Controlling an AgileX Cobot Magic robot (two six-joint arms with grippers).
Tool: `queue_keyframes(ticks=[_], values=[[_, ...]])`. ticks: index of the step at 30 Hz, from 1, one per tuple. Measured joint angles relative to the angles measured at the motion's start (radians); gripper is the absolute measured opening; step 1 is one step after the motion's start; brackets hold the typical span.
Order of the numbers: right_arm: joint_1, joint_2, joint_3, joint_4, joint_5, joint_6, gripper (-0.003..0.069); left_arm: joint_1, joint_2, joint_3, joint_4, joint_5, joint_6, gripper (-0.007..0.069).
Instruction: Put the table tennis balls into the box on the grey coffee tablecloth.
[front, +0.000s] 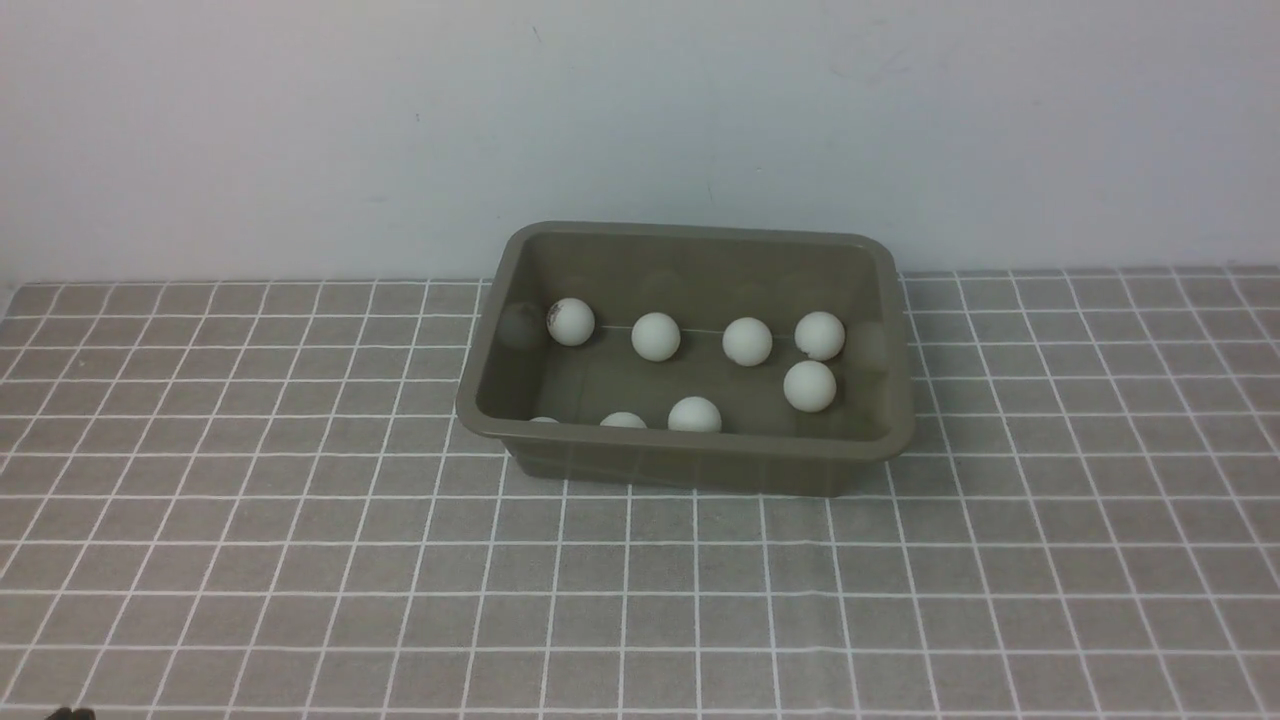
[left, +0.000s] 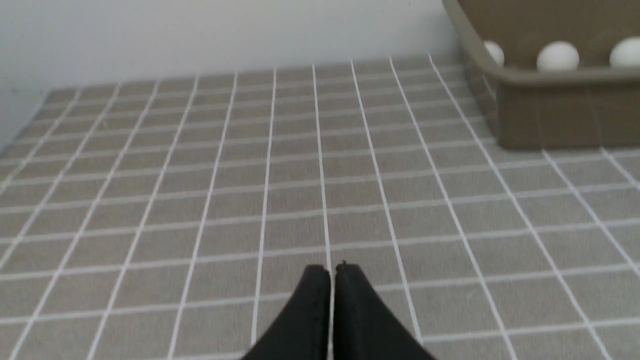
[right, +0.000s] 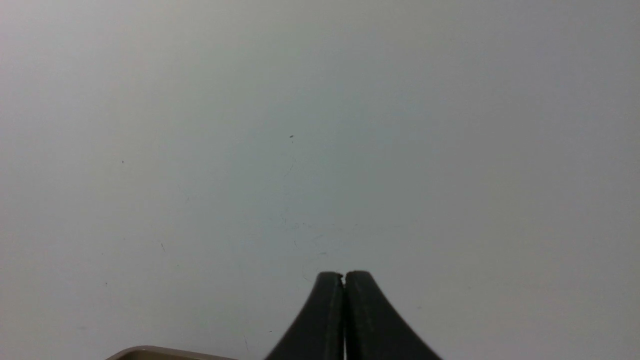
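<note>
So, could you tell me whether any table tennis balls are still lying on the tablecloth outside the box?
No, the front view shows the table tennis balls inside the box and none on the tablecloth.

The front camera is looking forward and down from the robot's own side, taking in the grey coffee tablecloth (front: 250, 560), the box (front: 690, 455) standing near the back edge, and the pale wall (front: 400, 130) behind. The left wrist camera is sitting low and close over the cloth, facing along it past the tips of the left gripper (left: 332, 272) toward the wall, catching one corner of the box at the frame's edge. The right wrist camera is pointing almost entirely at the wall beyond the right gripper (right: 344, 276), with only a sliver of box rim showing. All three views are sharing the box and wall.
</note>
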Motion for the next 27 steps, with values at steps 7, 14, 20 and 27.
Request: queue_keyframes(ticks=[7,14,20,27], values=[[0.000,0.000,0.000,0.000,0.005,0.000,-0.0010,0.000,0.000,-0.002,0.000,0.013,0.000,-0.0005],[0.000,0.000,0.000,0.000,0.005,0.000,-0.0010,0.000,0.000,-0.002,0.000,0.013,-0.001,-0.0005],[0.000,0.000,0.000,0.000,0.005,0.000,-0.0010,0.000,0.000,-0.002,0.000,0.014,-0.001,-0.0005],[-0.005,0.000,0.009,-0.039,0.063,0.000,-0.0010,0.000,0.000,-0.002,0.000,0.014,-0.001,-0.0005]])
